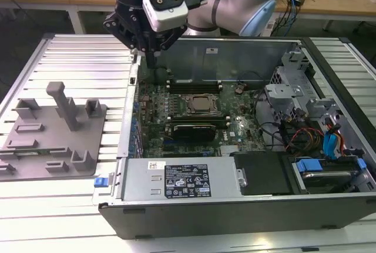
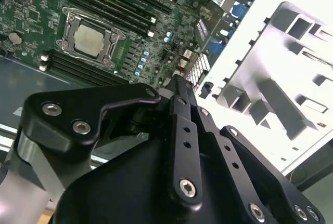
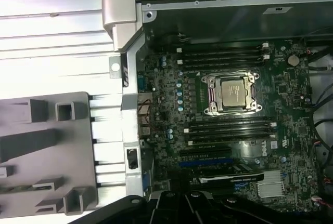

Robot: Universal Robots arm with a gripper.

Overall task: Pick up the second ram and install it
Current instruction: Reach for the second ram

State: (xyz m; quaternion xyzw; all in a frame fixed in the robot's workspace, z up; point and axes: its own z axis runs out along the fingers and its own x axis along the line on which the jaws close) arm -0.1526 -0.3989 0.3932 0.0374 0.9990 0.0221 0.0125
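Note:
My gripper (image 1: 150, 52) hangs over the open computer case's back corner on the exterior view's left, between the grey holder tray (image 1: 53, 130) and the motherboard (image 1: 194, 118). Its black fingers (image 2: 176, 91) come together to a point, and I see nothing held between them. In the first wrist view the CPU socket (image 3: 232, 93) lies between two banks of dark memory slots (image 3: 223, 56). A thin long strip (image 1: 35, 149) runs along the tray's near part. I cannot tell whether it is the second ram.
The case's metal side wall (image 1: 132, 88) stands between tray and motherboard. A power supply (image 1: 182, 179) fills the case's near side. Drive cages and cables (image 1: 305, 118) crowd the exterior view's right. A ribbed metal table (image 1: 82, 59) carries the tray.

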